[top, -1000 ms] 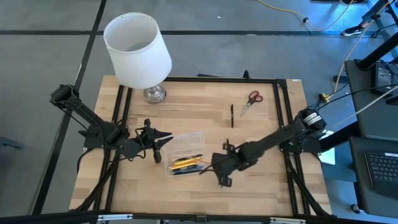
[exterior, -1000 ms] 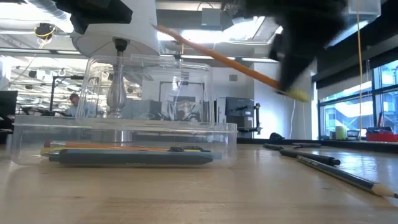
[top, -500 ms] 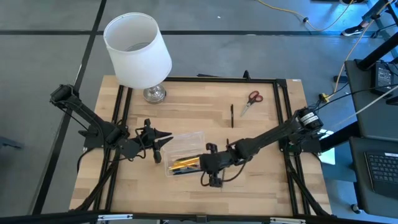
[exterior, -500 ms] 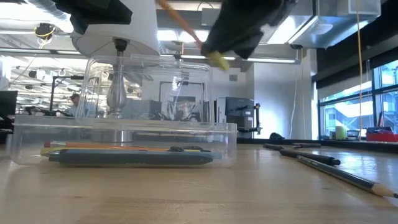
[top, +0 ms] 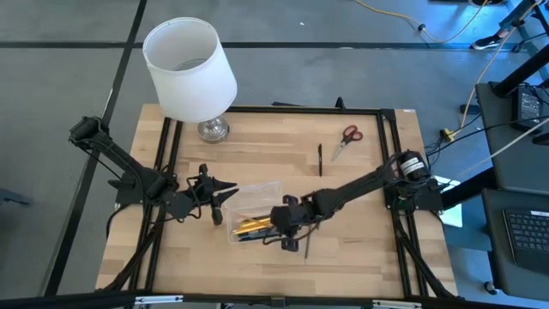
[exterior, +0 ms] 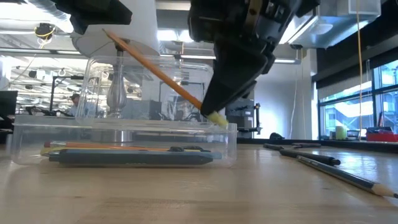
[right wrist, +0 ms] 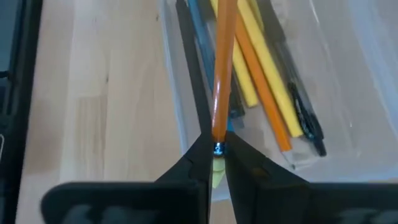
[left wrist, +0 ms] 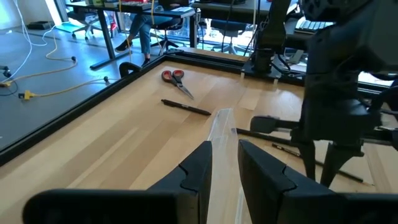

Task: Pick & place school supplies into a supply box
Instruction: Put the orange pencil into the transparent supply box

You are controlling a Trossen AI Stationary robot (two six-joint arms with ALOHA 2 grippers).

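Starting at the left side of the table, the left gripper (top: pixel 225 192) waits high over the wood, just beside the left end of the supply box (top: pixel 276 188). Its two dark fingers (left wrist: pixel 198 167) stand a little apart, with a narrow gap between them, and they hold nothing.

Behind it, at the far left corner, stands a lamp (top: pixel 189 69) with a white shade.

Next comes the supply box, a clear plastic tray lying in the middle of the table (top: pixel 360 266). Some pencils and pens (top: pixel 254 227) already lie flat inside it, yellow, orange and dark ones.

Over the right end of the box hangs the right gripper (top: pixel 286 220). Its fingers are pressed tight on an orange pencil (exterior: pixel 155 70), pinching it close to the pale yellow eraser end. The pencil is tilted. Its eraser end is down at the rim of the box and its other end points up and away over the box.

Farther right, on the bare wood, lie a black pen (top: pixel 320 160) and the red-handled scissors (top: pixel 346 139), well apart from the box. One more dark pencil (top: pixel 307 245) lies on the table just below the right gripper.
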